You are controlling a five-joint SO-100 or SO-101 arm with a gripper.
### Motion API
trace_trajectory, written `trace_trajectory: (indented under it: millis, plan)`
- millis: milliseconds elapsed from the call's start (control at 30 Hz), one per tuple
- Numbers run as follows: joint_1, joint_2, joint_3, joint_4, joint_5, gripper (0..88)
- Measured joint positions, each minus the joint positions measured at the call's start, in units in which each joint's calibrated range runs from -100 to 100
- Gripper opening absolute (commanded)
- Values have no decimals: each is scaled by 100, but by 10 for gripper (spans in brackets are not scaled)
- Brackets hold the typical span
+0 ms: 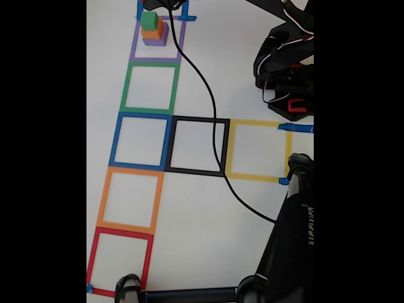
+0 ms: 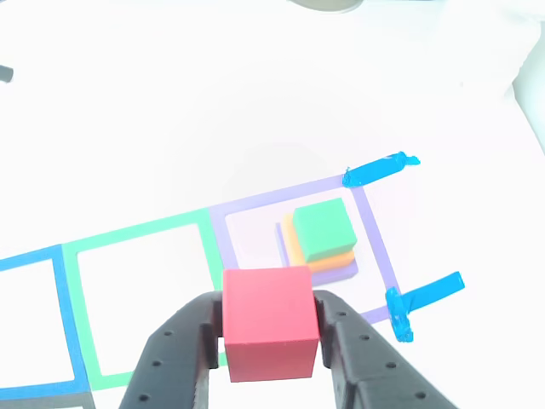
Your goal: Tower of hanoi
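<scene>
Purple cube: base of stack, inside purple tape square, far end of column in fixed view. Orange cube on it. Green cube on top, face clear. Red cube: clamped between fingers of gripper, off stack. Stack lies ahead and slightly right of gripper in other view; judged next move: carry red forward-right, over green.

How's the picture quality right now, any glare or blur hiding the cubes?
Fixed view: black bars each side, soft focus, stack small but its colours readable. Other view: white table overexposed, purple cube's visible edges still readable; red cube in the gripper sharp, green cube clear.
</scene>
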Motion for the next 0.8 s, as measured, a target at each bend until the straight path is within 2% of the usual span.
trace_trajectory:
  millis: [233,433,633,800]
  plan:
    - [-480,42,-2081,1902,0,17]
    - [-831,8,-2328,2217,0,16]
    - [-889,-456,-726,1241,-54,16]
    - [-971,-954,1417,-556,-72,15]
